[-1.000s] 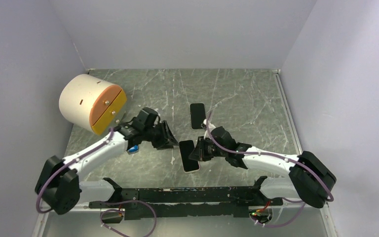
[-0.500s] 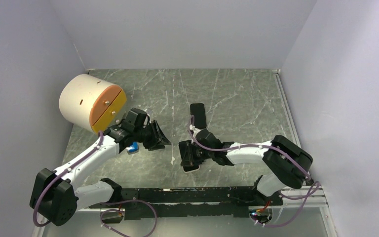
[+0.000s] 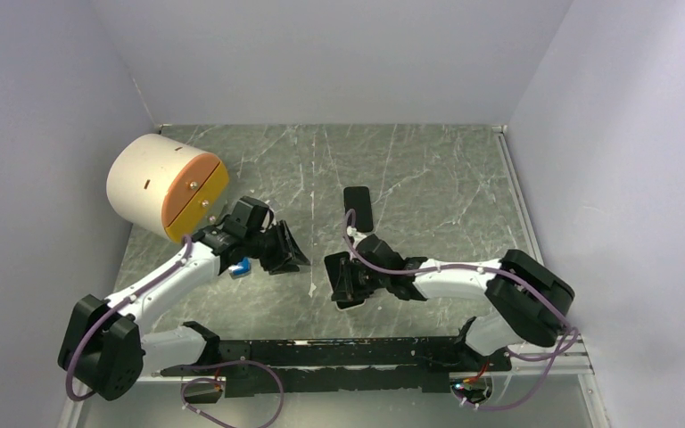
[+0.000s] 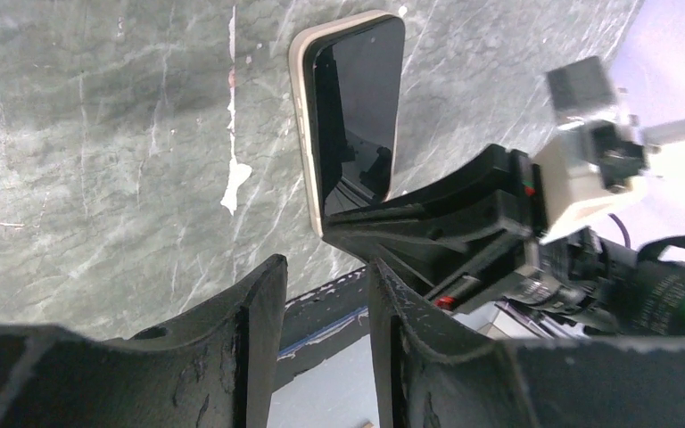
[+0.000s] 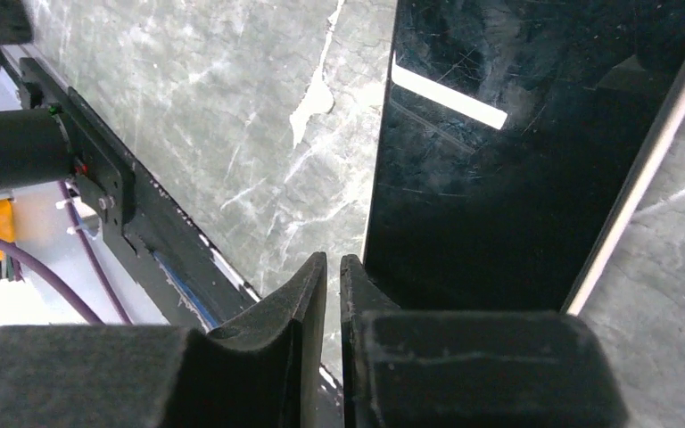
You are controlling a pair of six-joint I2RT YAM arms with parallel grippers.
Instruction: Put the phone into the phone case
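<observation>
Right claw (image 5: 333, 267) atop black phone (image 5: 517, 160) (beige phone case (image 4: 299, 107) rimming it).

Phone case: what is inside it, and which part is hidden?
A black phone lies inside the phone case; the beige rim shows along one side and the far end. The right gripper covers the near end, so its seating there cannot be seen.

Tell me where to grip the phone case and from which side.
Likely its free far end, pinched across the two long edges from above: the phone case lies flat on the table with the phone in it, and the right tool covers its near end.
</observation>
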